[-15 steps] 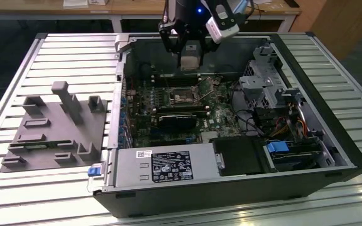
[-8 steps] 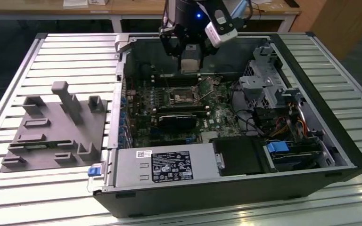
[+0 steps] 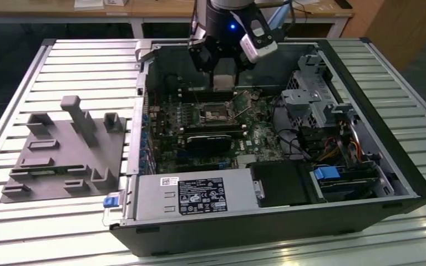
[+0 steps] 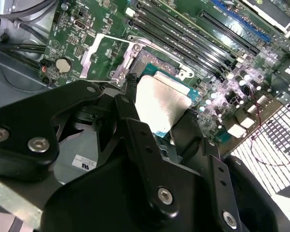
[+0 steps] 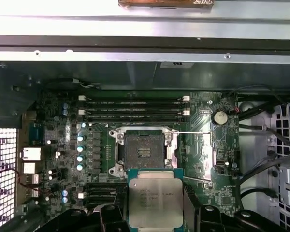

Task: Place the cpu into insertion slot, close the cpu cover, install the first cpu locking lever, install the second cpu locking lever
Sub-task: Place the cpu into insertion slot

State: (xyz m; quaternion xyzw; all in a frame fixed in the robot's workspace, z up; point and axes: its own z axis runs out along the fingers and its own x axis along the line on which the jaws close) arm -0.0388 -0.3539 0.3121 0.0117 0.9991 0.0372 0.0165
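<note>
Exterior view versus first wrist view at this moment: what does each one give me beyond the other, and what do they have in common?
Exterior view: the open computer case on the slatted table, a grey fixture tray at the exterior view's left, and the power supply.
First wrist view: the gripper holding the cpu between its jaws, not seated in the insertion slot; the cpu cover is swung open.
Both: the green motherboard and the slot.
</note>
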